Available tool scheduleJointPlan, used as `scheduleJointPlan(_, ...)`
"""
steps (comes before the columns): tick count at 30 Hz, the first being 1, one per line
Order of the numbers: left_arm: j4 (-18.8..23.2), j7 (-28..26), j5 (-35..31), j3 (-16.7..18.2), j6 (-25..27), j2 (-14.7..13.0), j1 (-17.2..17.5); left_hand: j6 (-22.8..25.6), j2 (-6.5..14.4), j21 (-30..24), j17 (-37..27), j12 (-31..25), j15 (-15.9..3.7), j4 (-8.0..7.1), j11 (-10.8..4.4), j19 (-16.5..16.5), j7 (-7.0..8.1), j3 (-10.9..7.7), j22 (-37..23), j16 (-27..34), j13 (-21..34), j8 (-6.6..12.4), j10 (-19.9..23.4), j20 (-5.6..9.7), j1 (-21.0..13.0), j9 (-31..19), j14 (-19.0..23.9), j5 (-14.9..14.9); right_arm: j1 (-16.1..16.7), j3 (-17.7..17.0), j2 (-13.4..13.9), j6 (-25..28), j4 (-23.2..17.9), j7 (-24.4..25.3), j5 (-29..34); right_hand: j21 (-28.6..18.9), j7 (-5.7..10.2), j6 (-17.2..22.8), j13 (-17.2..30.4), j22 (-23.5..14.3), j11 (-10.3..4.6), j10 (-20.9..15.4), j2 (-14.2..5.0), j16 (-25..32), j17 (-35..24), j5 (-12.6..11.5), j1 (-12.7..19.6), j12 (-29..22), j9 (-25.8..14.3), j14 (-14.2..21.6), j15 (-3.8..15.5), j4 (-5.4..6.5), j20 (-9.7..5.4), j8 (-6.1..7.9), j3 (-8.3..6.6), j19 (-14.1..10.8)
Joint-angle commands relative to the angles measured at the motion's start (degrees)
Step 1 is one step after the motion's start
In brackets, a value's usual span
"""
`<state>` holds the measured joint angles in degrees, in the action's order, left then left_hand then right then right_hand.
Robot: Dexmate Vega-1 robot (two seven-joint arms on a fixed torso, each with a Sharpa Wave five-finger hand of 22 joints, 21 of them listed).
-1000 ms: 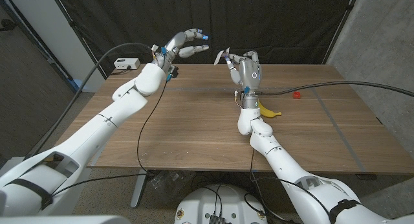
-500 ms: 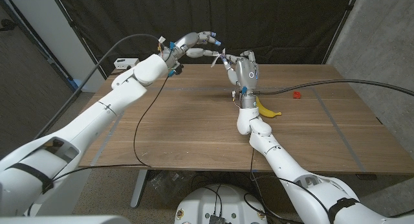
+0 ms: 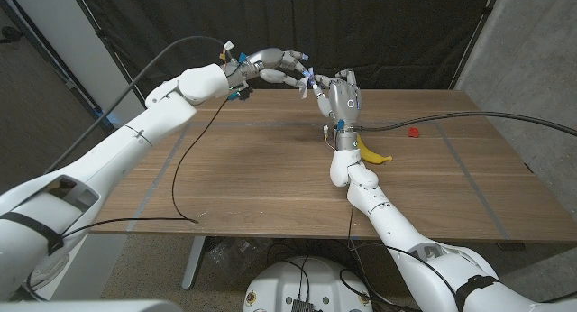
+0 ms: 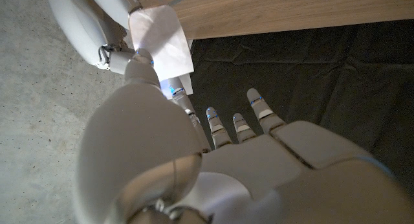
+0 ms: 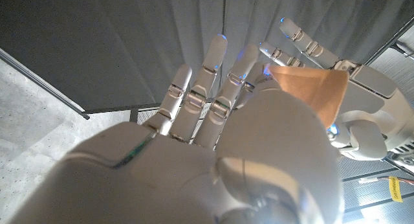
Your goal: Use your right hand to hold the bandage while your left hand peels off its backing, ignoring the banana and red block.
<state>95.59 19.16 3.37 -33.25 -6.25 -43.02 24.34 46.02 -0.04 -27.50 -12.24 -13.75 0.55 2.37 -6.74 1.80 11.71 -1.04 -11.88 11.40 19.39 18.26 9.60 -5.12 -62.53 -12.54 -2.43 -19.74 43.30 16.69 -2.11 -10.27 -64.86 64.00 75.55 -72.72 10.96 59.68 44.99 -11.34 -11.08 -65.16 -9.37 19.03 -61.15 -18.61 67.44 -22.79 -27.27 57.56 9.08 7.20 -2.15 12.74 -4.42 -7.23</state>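
Bandage [image 5: 312, 89] is pinched in the right hand [image 3: 341, 94] above the table [image 3: 270, 177]; left hand's [image 3: 275, 65] fingertips [image 4: 143, 58] reach to its backing [image 4: 162, 44].

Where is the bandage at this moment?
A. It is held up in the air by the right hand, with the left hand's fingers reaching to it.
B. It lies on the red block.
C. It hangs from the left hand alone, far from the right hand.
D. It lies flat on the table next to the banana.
A: the bandage sits raised in the right hand, above the table, with the left hand at it.
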Motion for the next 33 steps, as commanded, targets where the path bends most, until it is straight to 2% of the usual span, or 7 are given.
scheduleJointPlan(1,0.9,2.1,-0.7,-0.5,2.0,-0.9,-0.9,-2.5,3.0,-0.2,-0.1,0.5,-0.05,-0.17,0.03,0.0,0.75,-0.63,-0.2,0.4,-0.2,-1.75,-0.4,0.12,-0.8,0.3,-0.8,-1.0,0.2,-0.6,-0.2,-0.4,-0.4,0.0,0.2,0.0,1.26,1.7,0.1,-0.1,-0.22,-0.4,-0.15,-0.1,-0.3,-0.5,0.3,0.0,-0.1,0.3,4.41,0.16,-8.44,0.43,0.40,0.4)
scheduleJointPlan(3,0.7,1.7,-1.3,-0.7,2.1,-0.7,-1.0,-1.1,5.8,-0.4,-0.1,0.2,-0.37,0.09,-0.09,0.1,0.22,-1.92,-0.3,0.8,-0.4,-1.70,0.6,0.15,-2.6,0.5,-0.1,-1.2,0.2,-0.7,-0.3,-0.4,-0.4,0.0,0.2,-0.1,1.25,1.7,0.1,-0.1,-0.22,-0.5,-0.15,0.0,-0.3,-0.5,0.3,0.0,0.0,0.4,4.41,0.14,-8.47,0.43,0.40,0.4)
scheduleJointPlan(6,0.3,2.6,-1.8,-1.4,2.2,-0.4,-1.8,7.7,6.9,-0.9,0.2,-0.3,-0.99,0.64,-0.46,0.8,-3.81,-2.04,-0.3,1.0,-1.1,1.31,2.6,0.95,-3.9,0.4,0.7,-0.2,0.2,-0.6,-0.3,-0.3,-0.2,0.0,0.0,-0.1,1.25,1.7,0.2,-0.1,-0.23,-0.5,-0.14,-0.1,-0.3,-0.5,0.3,0.0,0.0,0.4,4.41,0.14,-8.46,0.42,0.44,0.4)
scheduleJointPlan(8,0.3,2.8,-2.2,-1.6,2.3,-0.4,-2.1,9.9,7.5,-1.1,0.2,-0.4,-1.22,0.78,-0.16,0.9,-5.10,-2.27,-0.3,1.0,-1.3,2.27,3.3,0.88,-4.4,0.2,0.8,0.1,0.2,-0.7,-0.4,-0.2,-0.2,0.0,0.0,0.0,1.23,1.8,0.2,-0.1,-0.24,-0.4,-0.18,-0.1,-0.3,-0.5,0.4,0.0,0.1,0.4,4.41,0.15,-8.51,0.39,0.41,0.4)
scheduleJointPlan(15,0.7,1.1,-4.3,-1.6,1.7,-0.5,-1.8,15.2,8.9,-1.6,0.2,-0.8,-2.34,0.86,-0.98,1.4,-7.42,-2.78,-0.3,1.4,-1.8,4.77,5.3,1.71,-5.4,-0.7,1.7,0.9,0.3,-1.0,-0.6,-0.2,-0.2,0.0,-0.3,-0.1,1.24,1.9,0.2,-0.1,-0.24,-0.5,-0.13,-0.1,-0.4,-0.5,0.4,0.0,0.1,0.5,4.40,0.14,-8.49,0.39,0.49,0.4)
scheduleJointPlan(24,2.4,-1.4,-5.3,-0.3,0.5,-1.2,0.1,14.5,9.8,-1.8,0.0,-0.7,-2.80,0.23,-1.39,0.9,-6.10,-2.96,-0.5,1.5,-1.7,5.57,4.9,2.56,-5.2,-2.1,1.5,0.6,-0.1,-1.1,-0.8,-0.5,0.4,0.0,-1.5,-0.1,1.25,1.9,0.2,-0.1,-0.23,-0.6,-0.18,-0.1,-0.4,-0.5,0.5,0.0,-0.1,0.5,4.41,0.13,-8.50,0.48,0.51,0.4)
scheduleJointPlan(33,9.6,-11.2,-7.0,5.7,0.2,-4.5,8.4,14.9,10.0,-2.0,-0.3,-1.2,-3.34,-0.03,-1.59,0.8,-6.66,-3.15,-0.6,1.8,-1.3,6.43,5.6,2.73,-5.3,-2.9,2.2,0.3,-1.3,0.5,-0.7,1.2,1.8,0.0,-11.7,-0.4,1.24,2.1,0.1,-0.2,-0.21,-0.8,-0.14,0.0,-0.4,-0.4,0.5,0.0,0.0,0.8,4.41,0.04,-8.54,0.48,0.58,0.3)
